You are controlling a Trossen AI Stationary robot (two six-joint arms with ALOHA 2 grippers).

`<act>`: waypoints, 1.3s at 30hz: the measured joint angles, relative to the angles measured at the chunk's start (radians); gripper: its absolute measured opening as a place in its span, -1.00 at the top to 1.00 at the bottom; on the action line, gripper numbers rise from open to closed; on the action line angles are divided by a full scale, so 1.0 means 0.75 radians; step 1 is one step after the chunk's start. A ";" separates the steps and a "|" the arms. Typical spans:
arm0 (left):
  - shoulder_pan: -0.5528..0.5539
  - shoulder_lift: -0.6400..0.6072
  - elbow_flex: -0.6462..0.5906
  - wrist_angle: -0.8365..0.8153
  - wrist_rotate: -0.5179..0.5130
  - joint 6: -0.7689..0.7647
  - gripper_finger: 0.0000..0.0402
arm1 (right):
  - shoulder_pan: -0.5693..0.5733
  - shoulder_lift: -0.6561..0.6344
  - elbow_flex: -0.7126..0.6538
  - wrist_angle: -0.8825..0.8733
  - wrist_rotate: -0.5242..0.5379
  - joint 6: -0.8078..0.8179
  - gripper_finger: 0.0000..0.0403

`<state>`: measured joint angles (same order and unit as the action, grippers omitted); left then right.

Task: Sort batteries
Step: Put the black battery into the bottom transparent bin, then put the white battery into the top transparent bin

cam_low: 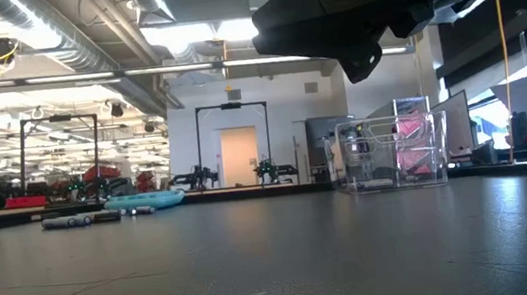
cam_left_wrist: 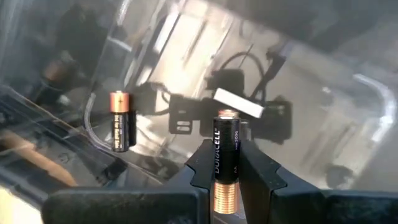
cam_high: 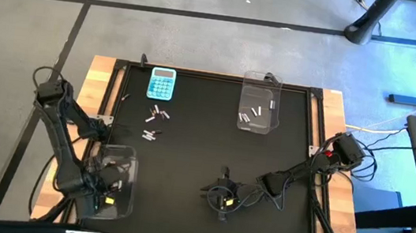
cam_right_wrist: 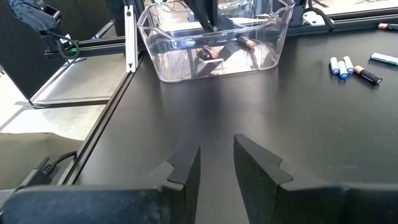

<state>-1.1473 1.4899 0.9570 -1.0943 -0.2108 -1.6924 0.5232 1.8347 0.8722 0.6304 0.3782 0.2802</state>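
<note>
My left gripper [cam_high: 111, 182] is over the clear bin [cam_high: 120, 201] at the table's near left corner, shut on a black-and-copper battery [cam_left_wrist: 226, 155]. Another dark battery [cam_left_wrist: 120, 120] lies in that bin. Loose batteries [cam_high: 158, 114] lie on the black mat near the light-blue calculator [cam_high: 161, 84], with a few more [cam_high: 150, 134] just nearer. They also show in the right wrist view [cam_right_wrist: 345, 66]. A second clear bin [cam_high: 260, 103] at the far right holds silvery batteries [cam_high: 252, 114]. My right gripper [cam_right_wrist: 216, 165] is open and empty, low over the mat near its near edge. My left gripper pinches the battery's black body [cam_left_wrist: 225, 146] between its two fingers [cam_left_wrist: 258, 171]. The battery lies along the fingers, its copper end [cam_left_wrist: 225, 199] back between them and its other end [cam_left_wrist: 227, 115] past the tips. It is clear of the bin's floor.
The near-left bin shows in the right wrist view [cam_right_wrist: 161, 59] with dark batteries [cam_right_wrist: 245, 42] in it. Wooden table edges and black rails [cam_high: 111, 97] border the mat. The mat's middle [cam_high: 205, 140] is bare.
</note>
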 joint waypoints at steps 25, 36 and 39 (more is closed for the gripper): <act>0.122 -0.085 -0.235 0.069 0.175 0.105 0.21 | 0.000 0.000 0.000 -0.001 0.000 -0.001 0.51; 0.129 -0.355 -0.039 -0.076 -0.344 0.224 0.14 | -0.001 0.000 0.000 -0.001 0.055 -0.001 0.51; 0.162 -0.391 0.012 -0.072 -0.558 0.389 0.19 | -0.001 0.000 0.000 0.000 0.077 -0.001 0.51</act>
<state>-1.0259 1.1968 0.9661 -1.1482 -0.6297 -1.4003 0.5224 1.8347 0.8722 0.6304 0.4361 0.2794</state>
